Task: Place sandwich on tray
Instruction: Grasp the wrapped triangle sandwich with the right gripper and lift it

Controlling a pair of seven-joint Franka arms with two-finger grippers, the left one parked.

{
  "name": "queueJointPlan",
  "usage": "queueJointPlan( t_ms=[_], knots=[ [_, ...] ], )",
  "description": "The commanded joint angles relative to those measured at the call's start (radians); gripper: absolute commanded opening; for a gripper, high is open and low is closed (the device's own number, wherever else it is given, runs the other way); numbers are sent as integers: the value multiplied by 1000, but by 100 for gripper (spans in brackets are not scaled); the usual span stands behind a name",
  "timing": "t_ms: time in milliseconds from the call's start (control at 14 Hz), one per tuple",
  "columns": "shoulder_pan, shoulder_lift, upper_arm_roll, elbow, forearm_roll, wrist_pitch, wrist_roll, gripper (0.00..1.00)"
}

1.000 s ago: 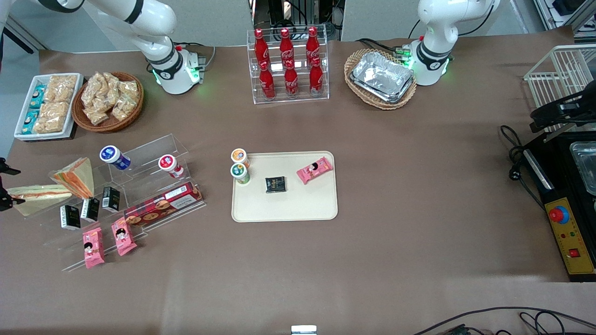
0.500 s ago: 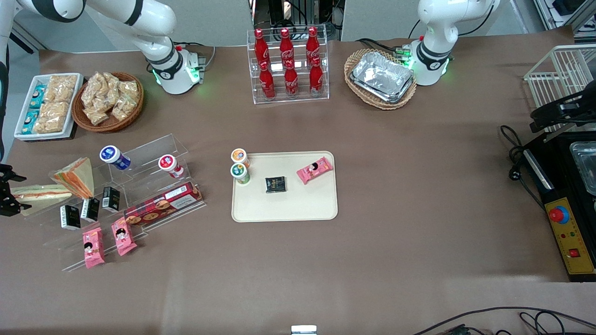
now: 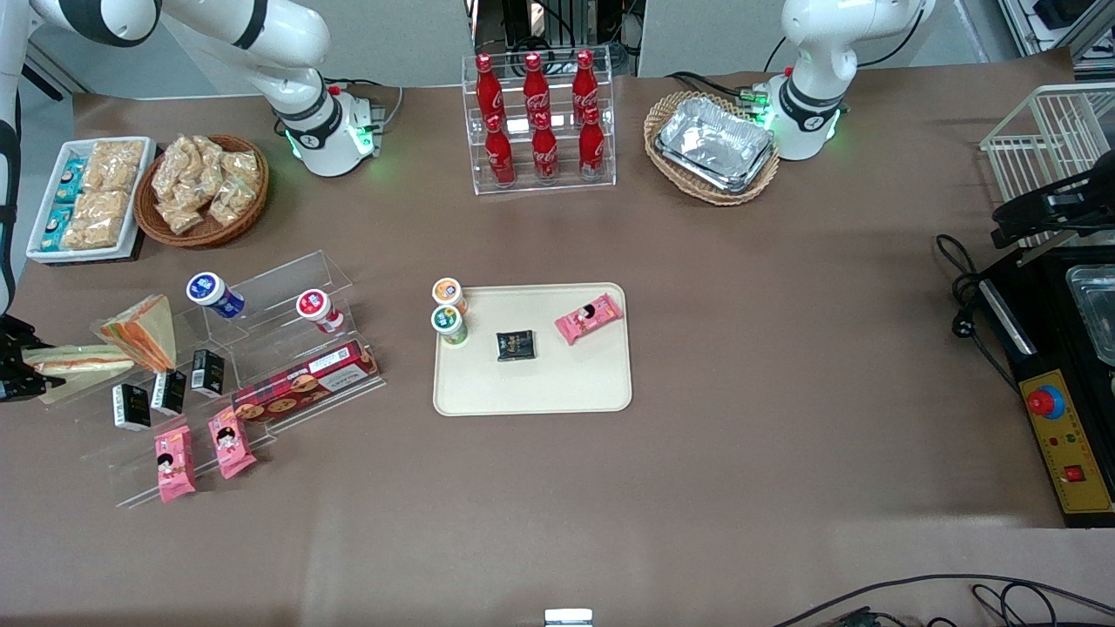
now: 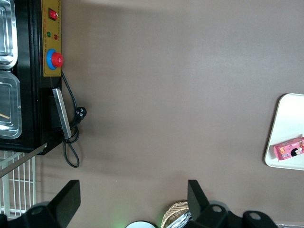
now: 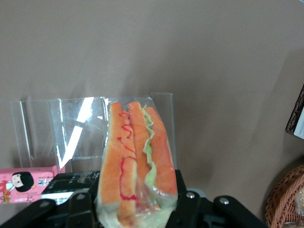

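Note:
The sandwich [image 3: 78,359], a clear-wrapped pale wedge with a thin orange-red line, is at the working arm's end of the table, on the clear acrylic stand [image 3: 261,348]. My gripper [image 3: 16,373] is at that end of the wedge, closing on it. The right wrist view has the sandwich [image 5: 135,161] standing on edge between the two black fingers [image 5: 187,209], which are closing on its sides. The cream tray [image 3: 566,383] lies mid-table, well apart from the gripper, holding a black packet [image 3: 516,345] and a pink packet [image 3: 589,318].
A second wedge sandwich with broad orange layers [image 3: 139,331] stands just beside the first one. Black cartons [image 3: 165,392], a biscuit box [image 3: 305,381] and pink packets [image 3: 196,448] fill the stand. Two cups [image 3: 449,309] sit at the tray's edge. A snack basket [image 3: 205,190] lies farther back.
My gripper has come down and is closing on the sandwich. The wedge shows much as before.

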Motion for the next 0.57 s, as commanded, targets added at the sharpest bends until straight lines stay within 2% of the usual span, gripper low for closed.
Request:
queueJointPlan(
  t_ms=[0, 71, 500],
  knots=[
    [-24, -1, 7, -1, 41, 18, -9, 30],
    [-25, -1, 7, 1, 53, 18, -9, 25],
    [-24, -41, 7, 44, 52, 2, -14, 25]
  ],
)
